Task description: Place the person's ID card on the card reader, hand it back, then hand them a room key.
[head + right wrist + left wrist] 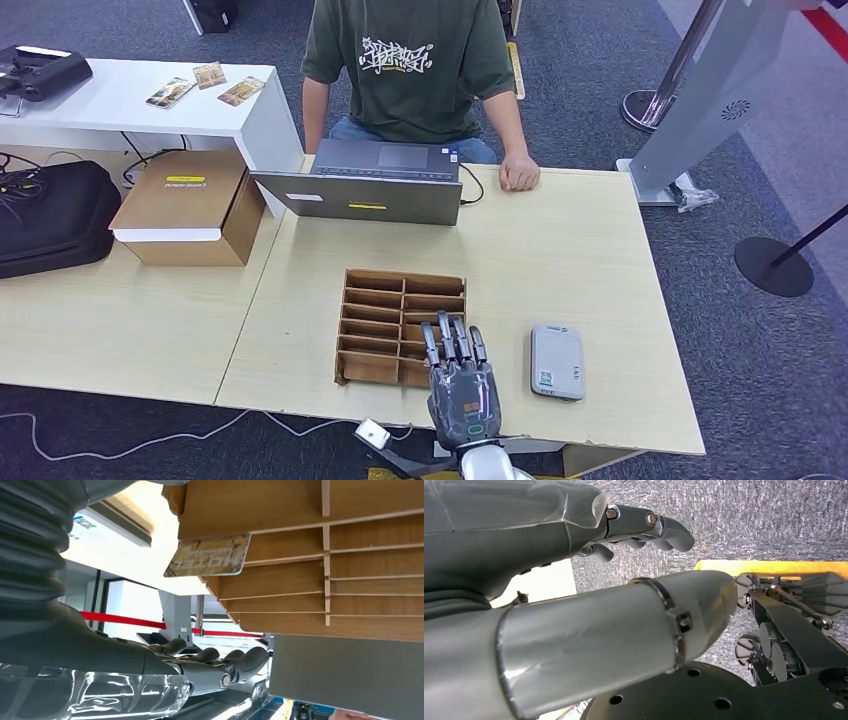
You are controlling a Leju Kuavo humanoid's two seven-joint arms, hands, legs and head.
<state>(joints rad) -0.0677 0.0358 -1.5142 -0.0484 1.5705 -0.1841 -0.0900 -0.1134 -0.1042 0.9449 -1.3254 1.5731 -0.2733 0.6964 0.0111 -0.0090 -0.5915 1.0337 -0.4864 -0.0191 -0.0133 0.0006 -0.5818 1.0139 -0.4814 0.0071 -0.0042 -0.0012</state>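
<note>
My right hand point(462, 375) hovers over the near right corner of the wooden slotted rack point(385, 300), fingers stretched out and apart, holding nothing. In the right wrist view a gold-patterned key card point(210, 555) sticks out of one slot of the rack point(350, 510), apart from my fingers point(220, 662). The grey card reader point(557, 360) lies flat on the table just right of my hand. My left hand point(644, 525) hangs by my side over grey carpet, fingers loosely bent with nothing in them. A person in a green shirt point(410, 60) sits behind the table, one hand point(519, 172) resting on its far edge.
An open grey laptop point(375, 185) stands at the far side of the table point(560, 260). A cardboard box point(190, 205) and a black bag point(50, 215) sit to the left. Three cards point(209, 74) lie on a white side table. Barrier posts point(770, 265) stand at the right.
</note>
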